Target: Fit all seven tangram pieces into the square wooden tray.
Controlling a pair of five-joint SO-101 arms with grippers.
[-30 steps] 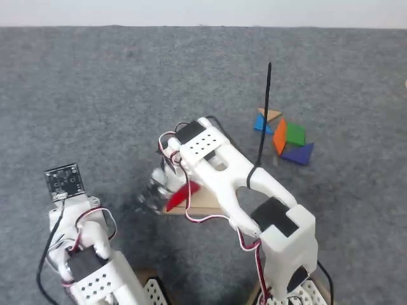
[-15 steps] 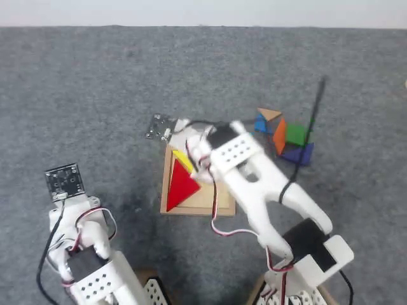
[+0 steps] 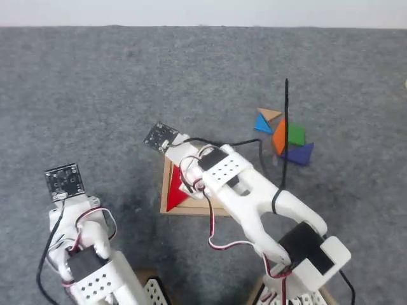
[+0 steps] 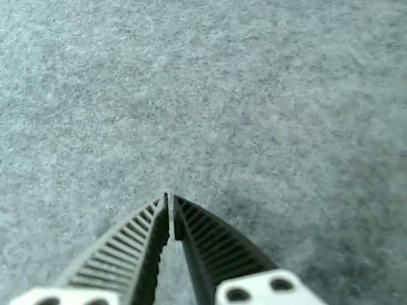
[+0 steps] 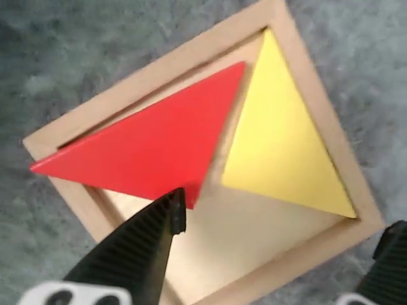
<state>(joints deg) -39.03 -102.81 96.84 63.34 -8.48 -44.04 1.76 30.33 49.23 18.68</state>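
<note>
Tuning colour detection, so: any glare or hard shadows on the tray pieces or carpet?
Right wrist view: red triangle and yellow triangle evenly lit, no glare. High view: no hard shadows around the wooden tray. Left wrist view: carpet evenly lit, no glare.

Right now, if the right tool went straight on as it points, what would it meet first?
The right tool would probably meet the tray's bare floor first, just beside the red triangle's corner. Depth is unclear.
</note>
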